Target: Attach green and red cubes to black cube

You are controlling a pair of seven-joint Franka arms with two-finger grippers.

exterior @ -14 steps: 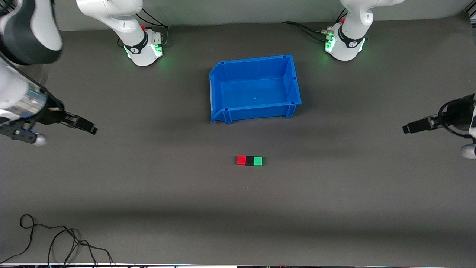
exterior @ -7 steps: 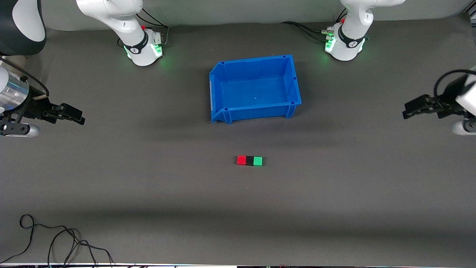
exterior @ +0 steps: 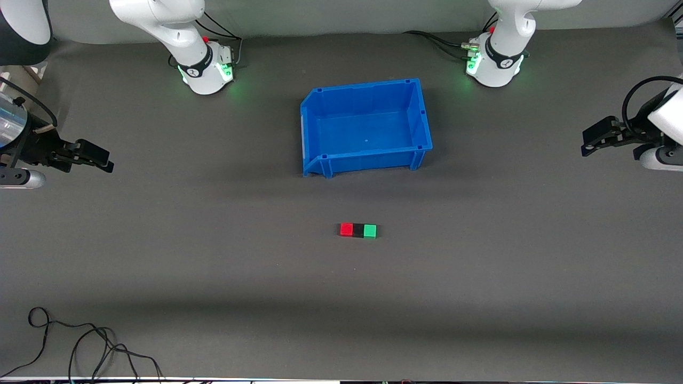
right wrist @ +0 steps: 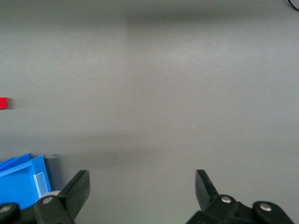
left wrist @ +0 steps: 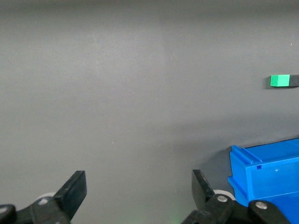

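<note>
Both arms have drawn back toward the desk's ends: left end effector and right end effector spread wide, empty. Red cube, black cube, green cube touch mid-desk, nearer the camera than the blue bin

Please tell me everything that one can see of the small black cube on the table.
The small matte black cube looks like plain plastic, the same size as its two neighbours. It sits flat on the dark grey table, nearer the front camera than the blue plastic bin. The bright red cube touches one side and the bright green cube the other, making one straight row. No pincer touches it.
</note>
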